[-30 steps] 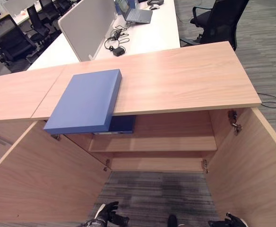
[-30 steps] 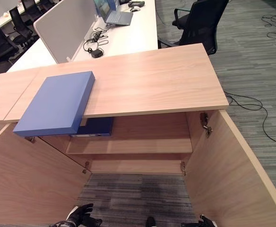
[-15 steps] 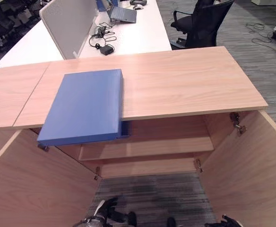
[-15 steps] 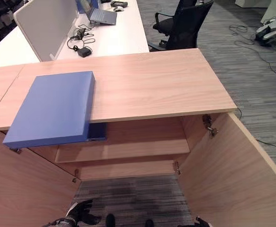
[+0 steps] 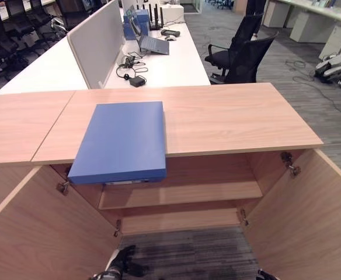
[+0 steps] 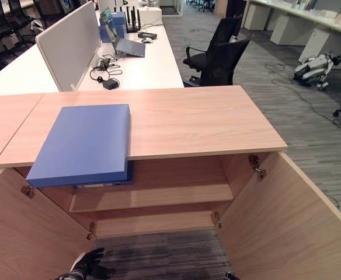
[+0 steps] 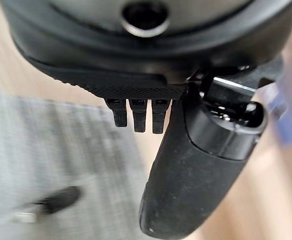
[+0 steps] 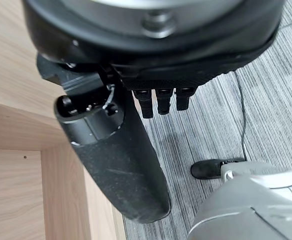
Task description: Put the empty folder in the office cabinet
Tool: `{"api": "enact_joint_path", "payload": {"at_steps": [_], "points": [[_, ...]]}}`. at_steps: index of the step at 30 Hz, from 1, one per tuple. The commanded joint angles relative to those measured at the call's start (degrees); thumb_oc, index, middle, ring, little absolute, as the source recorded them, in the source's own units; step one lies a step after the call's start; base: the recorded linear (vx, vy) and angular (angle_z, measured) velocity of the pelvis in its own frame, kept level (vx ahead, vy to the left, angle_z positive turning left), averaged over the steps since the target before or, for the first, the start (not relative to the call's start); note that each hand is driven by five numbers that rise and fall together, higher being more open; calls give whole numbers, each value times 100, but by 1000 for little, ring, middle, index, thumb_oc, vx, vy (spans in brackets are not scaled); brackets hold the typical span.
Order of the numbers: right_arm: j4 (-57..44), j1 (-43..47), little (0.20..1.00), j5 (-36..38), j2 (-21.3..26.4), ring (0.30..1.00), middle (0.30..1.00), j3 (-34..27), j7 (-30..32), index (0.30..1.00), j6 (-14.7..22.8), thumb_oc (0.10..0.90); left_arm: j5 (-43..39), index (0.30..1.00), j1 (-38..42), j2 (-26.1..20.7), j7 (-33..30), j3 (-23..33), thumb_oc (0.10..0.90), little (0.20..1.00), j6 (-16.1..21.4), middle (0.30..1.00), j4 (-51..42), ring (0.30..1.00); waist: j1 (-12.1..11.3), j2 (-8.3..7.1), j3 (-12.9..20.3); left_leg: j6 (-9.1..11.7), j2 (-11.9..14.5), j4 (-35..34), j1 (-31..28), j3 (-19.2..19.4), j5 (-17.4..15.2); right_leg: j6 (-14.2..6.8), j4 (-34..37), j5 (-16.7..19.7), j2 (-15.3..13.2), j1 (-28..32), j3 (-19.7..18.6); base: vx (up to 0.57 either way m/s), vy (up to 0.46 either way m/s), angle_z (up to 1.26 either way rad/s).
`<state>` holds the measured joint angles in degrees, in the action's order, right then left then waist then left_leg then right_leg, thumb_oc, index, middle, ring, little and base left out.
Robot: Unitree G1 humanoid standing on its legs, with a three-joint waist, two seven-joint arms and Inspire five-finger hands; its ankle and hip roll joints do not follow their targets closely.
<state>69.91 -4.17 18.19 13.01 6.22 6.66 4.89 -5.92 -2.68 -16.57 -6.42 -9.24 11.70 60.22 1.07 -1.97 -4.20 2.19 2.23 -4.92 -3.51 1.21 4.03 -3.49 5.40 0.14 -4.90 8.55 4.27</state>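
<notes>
White desk [image 5: 176, 58] behind, with laptop [image 5: 153, 44] (open), black chairs [image 5: 240, 55] alongside.

Black textured hand [image 8: 121, 165], silver-grey arm casing.

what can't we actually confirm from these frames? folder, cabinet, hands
- Whether the blue folder on the cabinet top is empty: it lies closed.
- The second blue item on the upper shelf: the overhanging folder hides most of it.
- Left hand: cut by the left eye view's lower edge; its wrist view is blurred past the fingers.
- Right hand: nothing held, but its wrist view shows only part of the cabinet interior.
</notes>
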Motion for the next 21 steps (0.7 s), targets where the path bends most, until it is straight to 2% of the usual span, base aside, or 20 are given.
{"api": "enact_joint_path", "payload": {"at_steps": [1,2,3,4,5,6,10,14,19,20,21], "points": [[-205,187,900,61,84,900,900,14,177,900,411,800,-851,900,199,-269,-613,473,800,900,712,900,-1142,900,-330,-34,-224,150,177,-8,-190,-229,-542,-483,-40,-263,-374,53,270,-15,-7,26],[-205,183,900,61,83,900,900,19,178,900,412,800,-848,900,184,-270,-615,477,800,900,704,900,-1158,900,-324,-37,-220,150,176,-8,-191,-233,-542,-483,-40,-265,-375,57,274,-20,-9,18],[-255,148,900,37,58,900,900,21,197,900,435,800,-1005,900,32,-244,-653,615,800,900,771,900,-1654,900,-364,-64,-224,149,172,-8,-178,-257,-536,-491,-40,-267,-382,59,299,-29,-18,17],[-315,110,900,14,25,900,900,-2,250,900,430,800,-1454,900,-236,-183,-832,1062,800,900,937,900,-2932,900,-490,-116,-247,155,172,-8,-141,-312,-522,-509,-40,-267,-391,50,367,-29,-18,12],[-316,106,900,14,25,900,900,5,250,900,430,800,-1449,900,-260,-181,-835,1070,800,900,919,900,-2963,900,-481,-117,-244,155,172,-8,-144,-316,-523,-509,-40,-269,-391,54,370,-27,-40,12],[-334,110,900,-23,25,900,900,1,275,900,405,800,-1527,900,-427,-120,-996,1351,800,900,1025,900,-3598,900,-588,-160,-245,160,174,-8,-126,-357,-518,-519,-40,-278,-397,57,422,-1,-24,5],[-370,116,900,-51,34,900,900,52,283,900,393,800,-1337,900,-421,-185,-1269,1597,800,900,1138,900,-4258,900,-671,-204,-226,174,173,-8,-116,-404,-515,-516,-40,-303,-398,91,484,4,-25,18],[-421,178,900,24,48,900,900,127,329,900,358,800,-1737,900,-263,33,-1646,1800,800,900,1243,900,-5056,900,-745,-217,-232,191,177,-8,-105,-488,-497,-489,-40,-334,-385,142,560,2,-34,12],[-455,213,900,48,71,900,900,195,394,900,373,800,-1192,900,-171,-30,-2098,1932,800,900,1235,900,-5751,900,-813,-209,-239,213,180,-8,-103,-605,-480,-451,-40,-384,-354,210,667,-1,-42,13],[-422,193,900,20,48,900,900,244,398,900,398,800,-551,900,-134,-212,-2328,1991,800,900,1188,900,-6057,900,-870,-190,-243,235,183,-8,-94,-684,-467,-431,-40,-416,-336,245,744,-4,-45,18],[-421,193,900,19,45,900,900,245,398,900,400,800,-534,900,-138,-208,-2340,1989,800,900,1180,900,-6068,900,-865,-192,-244,235,183,-8,-95,-689,-467,-431,-40,-418,-336,249,749,-15,-74,23]]}}
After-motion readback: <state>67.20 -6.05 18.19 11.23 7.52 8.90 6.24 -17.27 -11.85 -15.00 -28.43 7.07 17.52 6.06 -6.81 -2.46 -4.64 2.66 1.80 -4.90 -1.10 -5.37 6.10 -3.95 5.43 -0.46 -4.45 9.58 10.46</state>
